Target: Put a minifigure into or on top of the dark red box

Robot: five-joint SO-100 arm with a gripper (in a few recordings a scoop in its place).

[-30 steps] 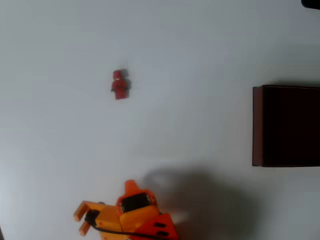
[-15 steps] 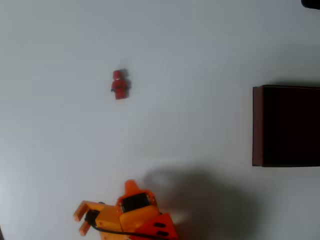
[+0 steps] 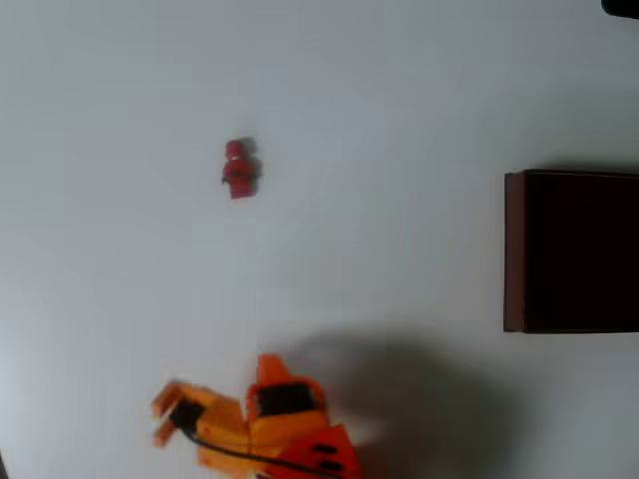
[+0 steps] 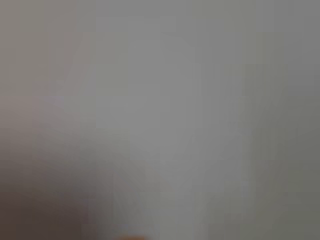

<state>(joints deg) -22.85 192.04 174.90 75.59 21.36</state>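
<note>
Red minifigure (image 3: 239, 169) lies alone on the white counter (image 3: 399, 100), head up the overhead view, long way up and down. Far right sits the dark red box (image 3: 571, 250). Below, the orange claw (image 3: 160, 420) has just turned a little; fingers apart, holding nothing, so reaching seems to be starting.

The overhead view looks straight down on the white table (image 3: 399, 90) from well above, wide enough to take in the minifigure (image 3: 240, 168) at upper left, the dark red box (image 3: 574, 249) cut by the right edge, and the orange gripper (image 3: 165, 417) at the bottom edge. The wrist view is a blurred grey field, seemingly close to a pale surface; which way it faces cannot be told, nor what it shares with the overhead view.
</note>
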